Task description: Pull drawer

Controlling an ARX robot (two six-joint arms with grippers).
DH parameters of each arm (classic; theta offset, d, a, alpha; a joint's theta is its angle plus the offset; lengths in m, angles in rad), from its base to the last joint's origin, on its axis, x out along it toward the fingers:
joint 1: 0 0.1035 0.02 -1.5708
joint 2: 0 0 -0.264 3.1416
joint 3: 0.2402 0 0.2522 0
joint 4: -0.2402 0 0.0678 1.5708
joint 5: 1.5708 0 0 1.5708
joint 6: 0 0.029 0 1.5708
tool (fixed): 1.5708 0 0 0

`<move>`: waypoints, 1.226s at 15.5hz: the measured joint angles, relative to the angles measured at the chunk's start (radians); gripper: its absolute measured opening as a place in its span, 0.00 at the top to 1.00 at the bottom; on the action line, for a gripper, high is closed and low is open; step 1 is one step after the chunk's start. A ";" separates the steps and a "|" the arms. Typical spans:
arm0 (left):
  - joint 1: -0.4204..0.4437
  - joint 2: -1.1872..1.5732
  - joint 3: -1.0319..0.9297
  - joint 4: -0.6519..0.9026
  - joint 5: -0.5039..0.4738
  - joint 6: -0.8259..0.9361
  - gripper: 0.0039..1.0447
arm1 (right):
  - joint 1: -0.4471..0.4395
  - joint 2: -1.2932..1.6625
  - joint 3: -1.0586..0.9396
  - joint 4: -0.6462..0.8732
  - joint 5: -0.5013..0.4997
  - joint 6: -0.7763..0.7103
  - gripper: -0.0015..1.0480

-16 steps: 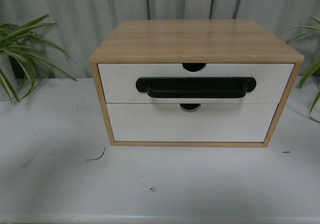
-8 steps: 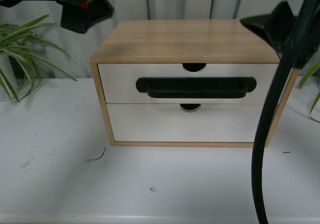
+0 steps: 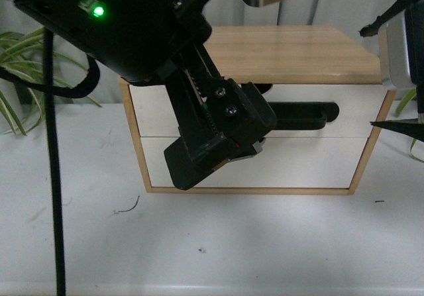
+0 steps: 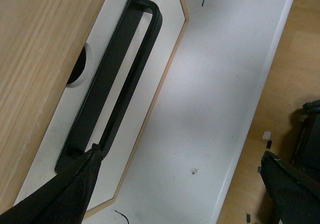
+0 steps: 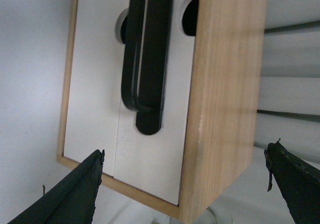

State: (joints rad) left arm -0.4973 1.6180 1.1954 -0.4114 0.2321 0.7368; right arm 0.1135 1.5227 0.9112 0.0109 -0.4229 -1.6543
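The drawer (image 3: pixel 358 104) is the upper one in a light wood cabinet (image 3: pixel 291 54). It stands shut, its white front flush with the plain lower front (image 3: pixel 311 163). My left arm (image 3: pixel 218 137) hides the left half of the black bar handle (image 3: pixel 305 116). In the left wrist view my left gripper (image 4: pixel 180 154) is open, one fingertip (image 4: pixel 94 154) close by the end of the handle (image 4: pixel 120 78). My right gripper (image 5: pixel 185 150) is open, its fingers either side of the cabinet's right front corner, with the handle (image 5: pixel 150 58) ahead.
The cabinet stands on a white table (image 3: pixel 232 243) before a grey curtain. Green plants flank it at the left (image 3: pixel 20 51) and right (image 3: pixel 414 97). A black cable (image 3: pixel 56 210) hangs down at the left. Beyond the table's front edge lies wood floor (image 4: pixel 295 58).
Both arms have come down into view. The left arm now covers the drawer's left half and the right gripper has reached the cabinet's right corner. The drawer has not moved.
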 joint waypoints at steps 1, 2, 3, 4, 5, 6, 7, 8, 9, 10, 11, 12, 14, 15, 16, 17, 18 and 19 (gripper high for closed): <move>-0.006 0.036 0.028 -0.007 -0.019 0.009 0.06 | -0.008 0.013 0.009 -0.037 -0.001 -0.031 0.06; -0.008 0.050 0.037 -0.010 -0.023 0.012 0.06 | -0.011 0.023 0.013 -0.063 -0.004 -0.046 0.06; -0.009 0.062 0.045 -0.010 -0.025 0.013 0.06 | -0.012 0.030 0.016 -0.075 -0.004 -0.050 0.06; -0.009 0.076 0.052 -0.007 -0.026 0.013 0.06 | -0.014 0.037 0.016 -0.077 -0.005 -0.055 0.06; -0.011 0.093 0.060 -0.006 -0.029 0.013 0.06 | -0.016 0.046 0.016 -0.078 -0.005 -0.061 0.06; -0.011 0.103 0.065 -0.006 -0.033 0.013 0.06 | -0.016 0.054 0.016 -0.083 -0.004 -0.066 0.06; -0.011 0.113 0.068 -0.004 -0.036 0.013 0.06 | -0.016 0.060 0.016 -0.086 -0.005 -0.069 0.06; -0.011 0.121 0.071 -0.002 -0.040 0.013 0.06 | -0.016 0.062 0.016 -0.087 -0.005 -0.072 0.06; -0.012 0.129 0.074 0.000 -0.045 0.013 0.06 | -0.015 0.068 0.016 -0.085 -0.005 -0.073 0.06; -0.012 0.137 0.078 0.003 -0.050 0.013 0.06 | -0.015 0.069 0.017 -0.085 -0.005 -0.074 0.06; -0.012 0.142 0.080 0.005 -0.050 0.013 0.06 | -0.013 0.073 0.018 -0.085 -0.005 -0.075 0.06; -0.012 0.153 0.085 0.018 -0.053 0.012 0.06 | -0.008 0.077 0.020 -0.084 -0.003 -0.076 0.06; 0.015 0.236 0.118 0.085 -0.068 -0.025 0.06 | 0.047 0.153 0.038 -0.055 0.005 -0.071 0.06; 0.023 0.244 0.118 0.092 -0.068 -0.030 0.06 | 0.057 0.193 0.061 -0.025 0.011 -0.045 0.06; 0.023 0.260 0.124 0.106 -0.070 -0.030 0.06 | 0.066 0.227 0.074 -0.008 0.018 -0.024 0.06; 0.023 0.285 0.126 0.126 -0.070 -0.035 0.06 | 0.086 0.259 0.089 0.006 0.023 -0.005 0.06; 0.016 0.298 0.126 0.140 -0.068 -0.050 0.06 | 0.102 0.291 0.100 0.026 0.024 0.023 0.06; 0.014 0.301 0.126 0.144 -0.067 -0.052 0.06 | 0.103 0.300 0.103 0.035 0.024 0.027 0.06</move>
State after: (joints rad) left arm -0.4831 1.9190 1.3216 -0.2672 0.1654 0.6846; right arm 0.2169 1.8225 1.0145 0.0456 -0.3988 -1.6276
